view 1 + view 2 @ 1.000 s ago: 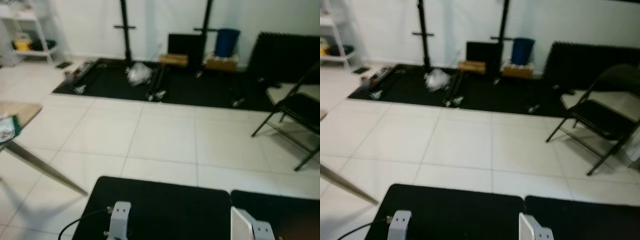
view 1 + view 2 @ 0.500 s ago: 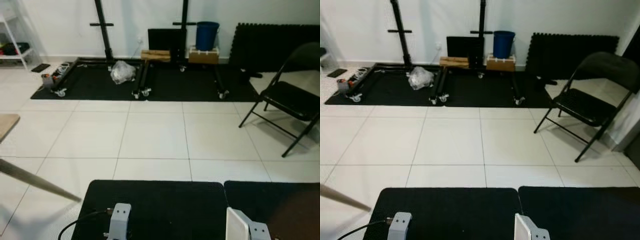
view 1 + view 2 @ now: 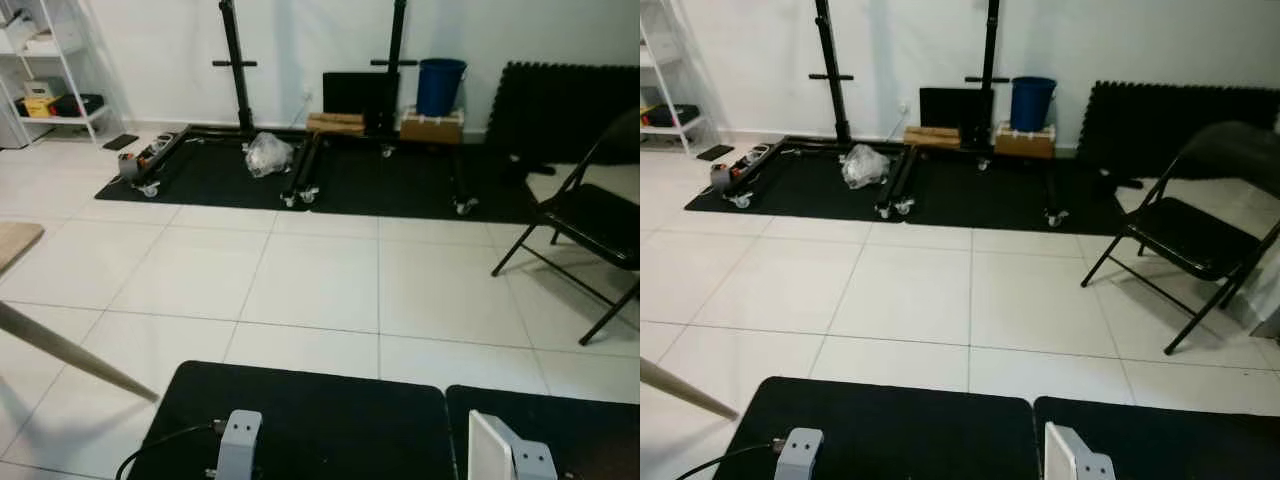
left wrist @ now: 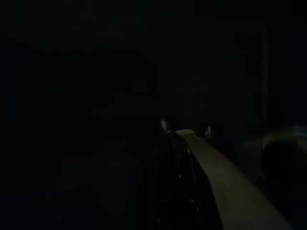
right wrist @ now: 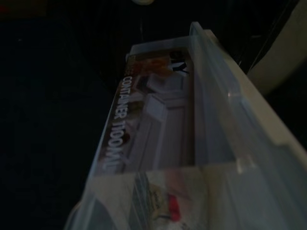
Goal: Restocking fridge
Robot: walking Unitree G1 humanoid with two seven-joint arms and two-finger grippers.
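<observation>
Container [image 5: 182, 143] lies close before right tool, fingers unseen.

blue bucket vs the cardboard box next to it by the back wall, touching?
Yes. In the right eye view the blue bucket stands right on top of the cardboard box, so they are touching.

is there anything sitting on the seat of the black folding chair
No, the folding chair on the robot's right has a bare black seat, with nothing resting on it.
</observation>
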